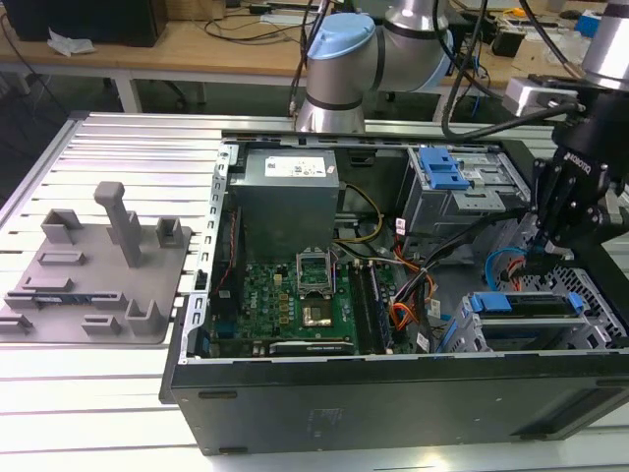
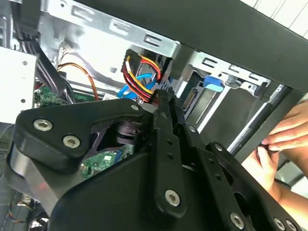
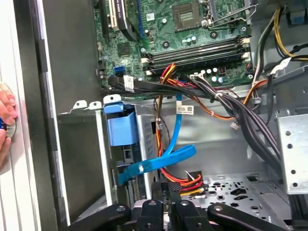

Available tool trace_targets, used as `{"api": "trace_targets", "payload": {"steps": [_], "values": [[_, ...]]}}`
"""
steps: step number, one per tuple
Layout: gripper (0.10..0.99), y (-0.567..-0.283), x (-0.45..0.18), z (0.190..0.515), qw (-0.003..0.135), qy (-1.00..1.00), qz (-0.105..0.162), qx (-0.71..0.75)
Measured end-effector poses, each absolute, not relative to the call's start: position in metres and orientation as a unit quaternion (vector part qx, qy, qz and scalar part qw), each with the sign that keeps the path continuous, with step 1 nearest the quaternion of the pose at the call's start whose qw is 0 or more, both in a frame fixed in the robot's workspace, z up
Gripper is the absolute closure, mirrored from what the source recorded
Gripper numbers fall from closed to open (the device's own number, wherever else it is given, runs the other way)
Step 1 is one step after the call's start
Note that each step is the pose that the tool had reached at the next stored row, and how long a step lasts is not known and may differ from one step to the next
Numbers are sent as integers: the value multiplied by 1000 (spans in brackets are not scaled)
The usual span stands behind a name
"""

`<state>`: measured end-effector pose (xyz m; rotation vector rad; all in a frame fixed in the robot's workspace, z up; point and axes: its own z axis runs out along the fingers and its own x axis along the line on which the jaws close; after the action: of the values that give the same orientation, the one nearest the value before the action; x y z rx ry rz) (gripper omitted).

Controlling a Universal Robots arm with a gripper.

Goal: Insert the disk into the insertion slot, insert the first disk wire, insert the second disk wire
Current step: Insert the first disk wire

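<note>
The disk [image 1: 521, 307], in its bright blue frame [image 3: 120, 127], sits inside the insertion slot [image 1: 596, 295], a perforated grey cage at the case's front corner on the exterior view's right. My gripper [image 1: 543, 254] hangs just behind that cage. In both wrist views the fingers [image 3: 166, 191] are shut on the black connector of a red, yellow and black disk wire [image 3: 185, 180] [image 2: 139, 72]. A flat blue disk wire [image 3: 161, 162] [image 2: 137, 85] runs down from the board, and its end lies at the disk's rear edge.
A grey power supply [image 1: 290, 197] and the motherboard [image 1: 295, 295] occupy the case. A larger bay with a blue latch [image 1: 442, 167] stands behind the gripper. Thick black cable bundles [image 3: 231, 103] cross beside it. A person's hands are outside the case edge. A grey fixture block [image 1: 98, 265] lies outside.
</note>
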<state>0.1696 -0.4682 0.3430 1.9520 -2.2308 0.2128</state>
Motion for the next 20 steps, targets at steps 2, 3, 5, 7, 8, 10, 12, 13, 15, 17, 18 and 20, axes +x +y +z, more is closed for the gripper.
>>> {"api": "trace_targets", "payload": {"steps": [2,3,5,7,8,10,12,13,15,17,18,20], "values": [[922,-470,170,346,84,-748,70,655],[922,-471,170,347,84,-748,70,655],[922,-474,170,349,84,-748,69,655],[922,-477,169,350,86,-748,67,655],[922,-478,170,350,87,-748,66,655],[922,-487,170,350,88,-748,62,655],[922,-491,171,350,78,-748,49,658],[922,-491,171,350,78,-748,49,658],[922,-491,171,350,78,-748,49,658],[922,-491,171,350,78,-748,48,658],[922,-491,171,350,76,-748,47,658],[922,-492,171,350,74,-747,44,659]]}}
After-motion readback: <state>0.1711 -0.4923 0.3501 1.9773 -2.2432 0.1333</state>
